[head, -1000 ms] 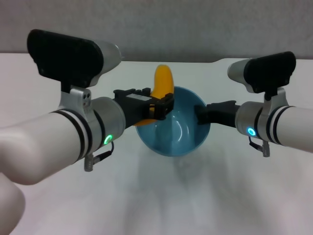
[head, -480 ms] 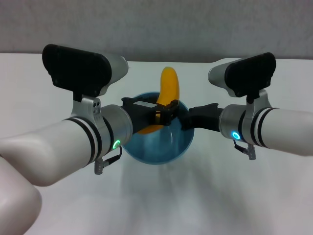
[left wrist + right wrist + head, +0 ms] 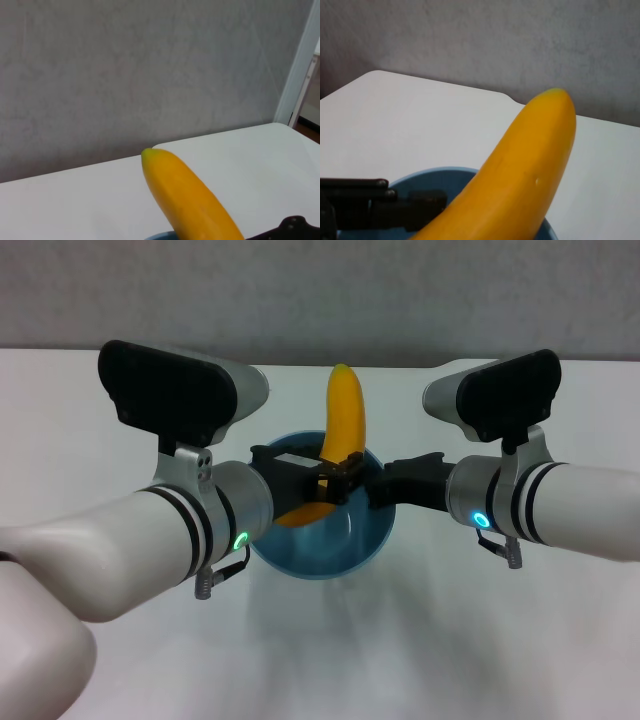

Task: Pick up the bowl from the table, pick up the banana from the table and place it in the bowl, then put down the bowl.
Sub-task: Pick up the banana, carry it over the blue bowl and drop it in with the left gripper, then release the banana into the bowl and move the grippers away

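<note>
The light-blue bowl (image 3: 330, 550) hangs above the white table (image 3: 450, 640), between my two arms. My right gripper (image 3: 383, 485) is shut on the bowl's right rim. My left gripper (image 3: 335, 478) is shut on the yellow-orange banana (image 3: 345, 425) at its middle. The banana stands steeply, its lower end inside the bowl and its upper end pointing up and away. The left wrist view shows the banana (image 3: 192, 200) with a sliver of bowl rim (image 3: 160, 235). The right wrist view shows the banana (image 3: 520, 175) over the bowl's rim (image 3: 440, 172).
The table's far edge with its shallow notch (image 3: 420, 366) lies behind the banana, under a grey wall (image 3: 320, 290). A faint shadow of the bowl falls on the table (image 3: 330, 630) in front of it.
The right arm moved left, closer to the left arm. The bowl shifted left and sank in the view. The banana swung more upright, and its lower end now sits over the bowl's inside.
</note>
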Motion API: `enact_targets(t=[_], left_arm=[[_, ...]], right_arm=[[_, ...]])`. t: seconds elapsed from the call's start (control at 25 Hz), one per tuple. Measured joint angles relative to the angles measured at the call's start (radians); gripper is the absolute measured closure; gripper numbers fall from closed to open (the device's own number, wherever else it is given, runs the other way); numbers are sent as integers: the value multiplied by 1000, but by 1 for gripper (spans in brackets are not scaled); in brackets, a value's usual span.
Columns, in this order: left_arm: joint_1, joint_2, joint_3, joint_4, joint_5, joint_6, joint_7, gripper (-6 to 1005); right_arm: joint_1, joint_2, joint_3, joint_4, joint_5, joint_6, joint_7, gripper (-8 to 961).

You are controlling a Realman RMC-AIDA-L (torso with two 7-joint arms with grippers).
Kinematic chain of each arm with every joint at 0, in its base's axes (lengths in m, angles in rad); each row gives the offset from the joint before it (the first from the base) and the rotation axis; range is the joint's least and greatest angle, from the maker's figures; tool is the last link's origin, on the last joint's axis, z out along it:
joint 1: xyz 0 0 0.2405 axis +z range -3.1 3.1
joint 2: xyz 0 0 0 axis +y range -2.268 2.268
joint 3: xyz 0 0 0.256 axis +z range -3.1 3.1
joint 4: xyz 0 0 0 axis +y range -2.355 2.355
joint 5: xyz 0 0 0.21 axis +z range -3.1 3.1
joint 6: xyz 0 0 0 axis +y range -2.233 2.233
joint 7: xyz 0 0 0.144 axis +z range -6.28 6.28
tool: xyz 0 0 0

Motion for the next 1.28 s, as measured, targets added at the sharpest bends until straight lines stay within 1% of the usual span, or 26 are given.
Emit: enact_targets(t=[0.2, 0.28, 0.52, 0.72, 0.76, 0.8, 0.88, 0.92, 0.96, 1.0, 1.04, 1.12, 1.28], left_arm=[[3, 1, 0, 0, 6, 1, 2, 514], [7, 2, -2, 0, 6, 1, 3, 312], [24, 4, -32, -3, 9, 6, 4, 202], [64, 3, -109, -6, 70, 61, 5, 110], [69, 2, -123, -5, 80, 70, 3, 110], [76, 2, -143, -2, 94, 81, 1, 110], [90, 2, -176, 4, 112, 92, -1, 111], [99, 2, -193, 9, 120, 93, -3, 111], [105, 1, -205, 14, 125, 94, -3, 111], [112, 1, -218, 20, 131, 94, -4, 111], [118, 1, -230, 28, 134, 94, -4, 111], [127, 1, -246, 38, 136, 94, -5, 111], [136, 0, -261, 52, 137, 94, -6, 112]], right_arm=[[-1, 0, 1, -5, 0, 0, 0, 918], [-1, 0, 2, -8, 0, 0, 0, 918], [-2, 0, 8, -21, 8, 7, 0, 918], [36, -4, 51, -85, 117, 65, -53, 918], [60, -5, 73, -120, 163, 83, -102, 918], [60, -5, 73, -120, 163, 83, -102, 918], [94, -5, 97, -164, 208, 104, -145, 918], [155, -5, 134, -239, 271, 143, -199, 918], [155, -5, 134, -239, 271, 143, -199, 918], [216, -5, 165, -325, 337, 175, -259, 918], [216, -5, 165, -325, 337, 175, -259, 918], [277, -5, 185, -425, 397, 195, -308, 918], [345, -4, 200, -536, 445, 207, -347, 918]])
